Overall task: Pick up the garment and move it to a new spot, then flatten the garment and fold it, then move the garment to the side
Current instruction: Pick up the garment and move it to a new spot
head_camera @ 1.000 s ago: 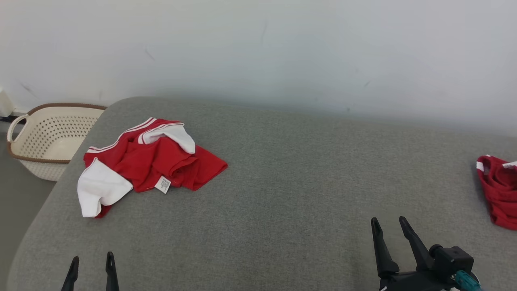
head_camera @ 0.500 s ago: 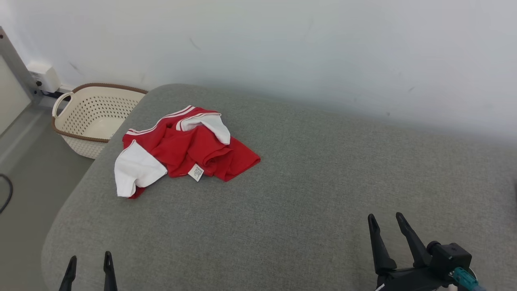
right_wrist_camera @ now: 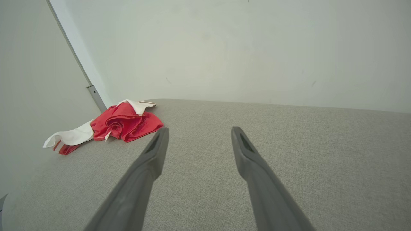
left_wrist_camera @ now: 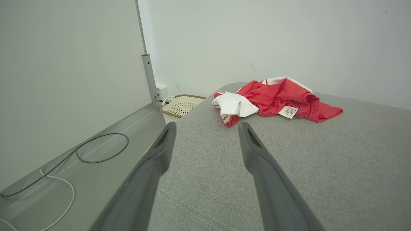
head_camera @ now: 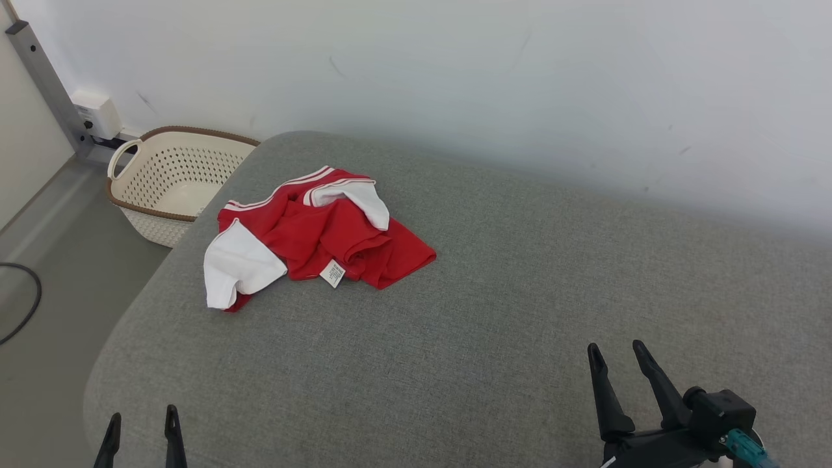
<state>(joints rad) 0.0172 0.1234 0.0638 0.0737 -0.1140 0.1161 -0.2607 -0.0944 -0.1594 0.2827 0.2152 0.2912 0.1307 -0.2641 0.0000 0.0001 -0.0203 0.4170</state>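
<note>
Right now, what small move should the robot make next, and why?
Probably reach the left fingers forward toward the crumpled red and white garment. It lies on the left side of the grey cushion, nearer them than the right fingers. Both pairs stand open, empty and well short of the cloth.

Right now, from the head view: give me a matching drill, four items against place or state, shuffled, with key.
Things:
1. garment
2. basket
3. cable
4. right gripper

States:
A. open, empty, above the near part of the grey surface
B. cream, perforated, on the floor by the surface's far left corner
C. crumpled on the grey surface, label showing
D. dark, curving across the floor

Pairs: 1-C, 2-B, 3-D, 4-A
</note>
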